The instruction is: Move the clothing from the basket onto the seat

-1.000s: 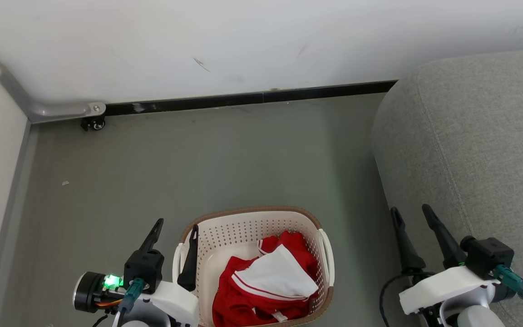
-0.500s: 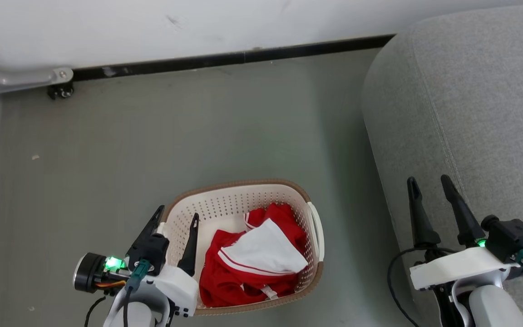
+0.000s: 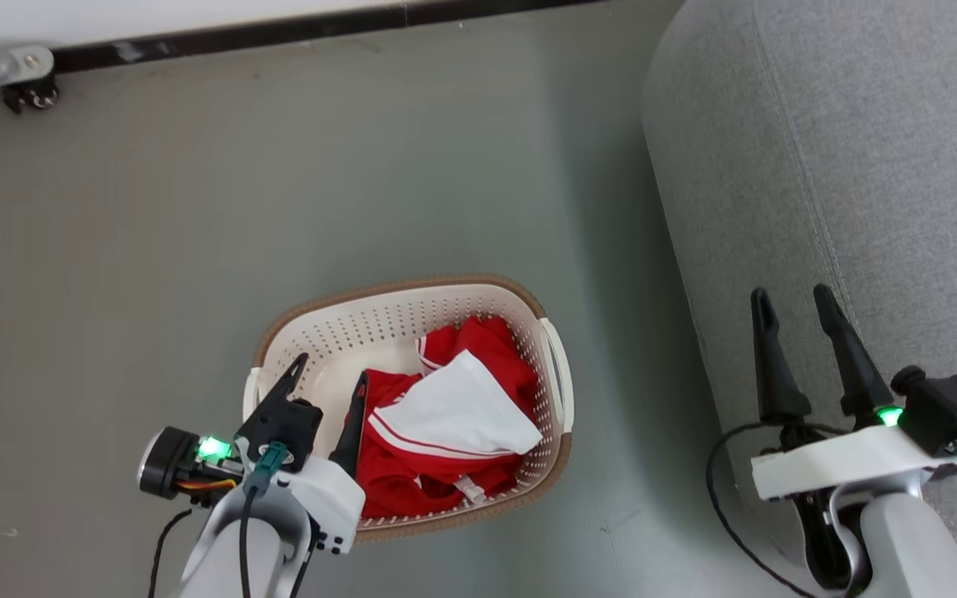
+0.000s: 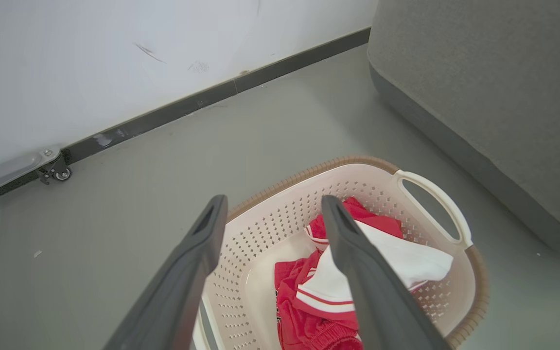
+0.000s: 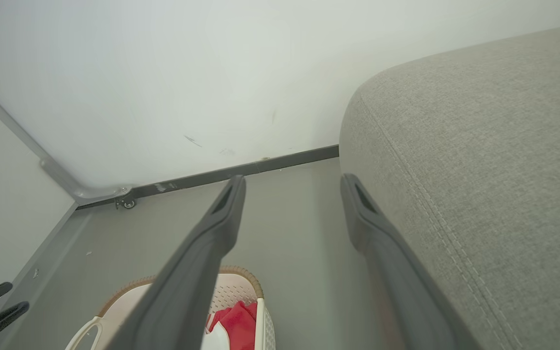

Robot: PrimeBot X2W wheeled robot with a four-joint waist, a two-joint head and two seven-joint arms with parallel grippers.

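While clothing [image 3: 445, 432] lies bunched in basket [image 3: 395, 286], toward its right wall, left gripper [image 3: 332, 368] hangs over the left rim, jaws wide, empty. Right gripper [image 3: 790, 291] sits over sofa [image 3: 861, 166] edge, jaws apart, empty. Strip of floor [image 3: 611, 332] separates basket from sofa.

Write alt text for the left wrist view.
The left gripper, open, points into a cream basket on the grey floor, with red-and-white clothing bunched inside. A grey sofa stands at upper right, a white wall at upper left.

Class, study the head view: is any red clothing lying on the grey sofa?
No, the clothing lies inside the basket, which stands beside the sofa.
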